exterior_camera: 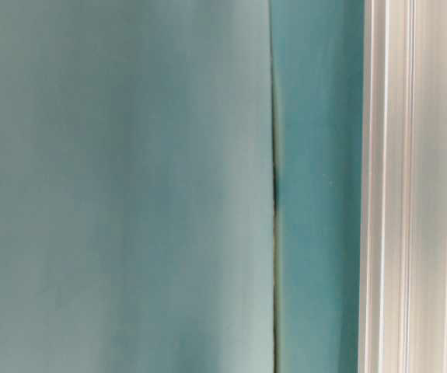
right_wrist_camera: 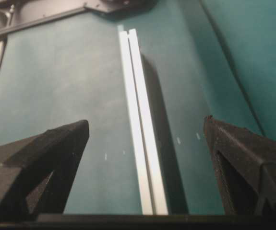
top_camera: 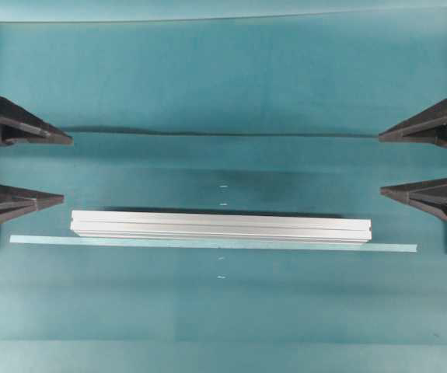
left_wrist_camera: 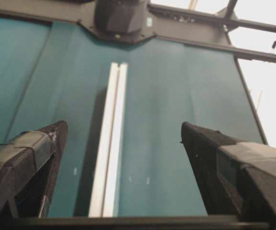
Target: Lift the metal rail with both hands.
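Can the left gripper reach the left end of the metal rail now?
Probably yes: the left gripper is open, and only bare cloth lies between it and the metal rail.

Silver grooved metal rail (top_camera: 221,225), pale-blue tape strip (top_camera: 207,243), teal table cover (top_camera: 223,85).

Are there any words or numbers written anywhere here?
No words or numbers can be read in any view.
The long silver grooved metal rail is bare.
The thin pale-blue tape strip is blank.
The small white marks on the teal tabletop are too tiny to read.
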`<state>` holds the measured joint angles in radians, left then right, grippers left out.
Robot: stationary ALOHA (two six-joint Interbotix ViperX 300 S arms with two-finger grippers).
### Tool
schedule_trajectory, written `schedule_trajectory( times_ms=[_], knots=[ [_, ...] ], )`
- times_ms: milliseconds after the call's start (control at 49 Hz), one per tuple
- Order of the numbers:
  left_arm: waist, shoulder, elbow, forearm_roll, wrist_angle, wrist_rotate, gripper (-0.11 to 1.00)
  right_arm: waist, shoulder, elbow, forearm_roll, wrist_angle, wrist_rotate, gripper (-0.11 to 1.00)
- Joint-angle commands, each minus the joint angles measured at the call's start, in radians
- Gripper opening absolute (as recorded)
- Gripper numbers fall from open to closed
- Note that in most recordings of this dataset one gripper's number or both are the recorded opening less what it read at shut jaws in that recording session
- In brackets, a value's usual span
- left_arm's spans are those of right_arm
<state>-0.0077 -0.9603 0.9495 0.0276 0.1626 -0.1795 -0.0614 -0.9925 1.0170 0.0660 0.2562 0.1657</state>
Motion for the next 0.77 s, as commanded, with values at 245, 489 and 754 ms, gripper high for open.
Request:
schedule_trajectory(
  times_ms=[245, 489, 754],
  knots=[
    [0.000, 0.005, -0.008, -0.002, -0.009, 0.002, 0.96, -0.002, 0.003, -0.006, 0.003, -0.015, 0.002, 0.99],
    [0.000, 0.006, 0.003, 0.000, -0.009, 0.002, 0.96, -0.002, 0.003, -0.003, 0.005, -0.015, 0.002, 0.99],
    [0.000, 0.006, 0.009, 0.000, -0.009, 0.000, 0.96, -0.002, 0.005, 0.002, 0.005, -0.015, 0.002, 0.99]
  ],
)
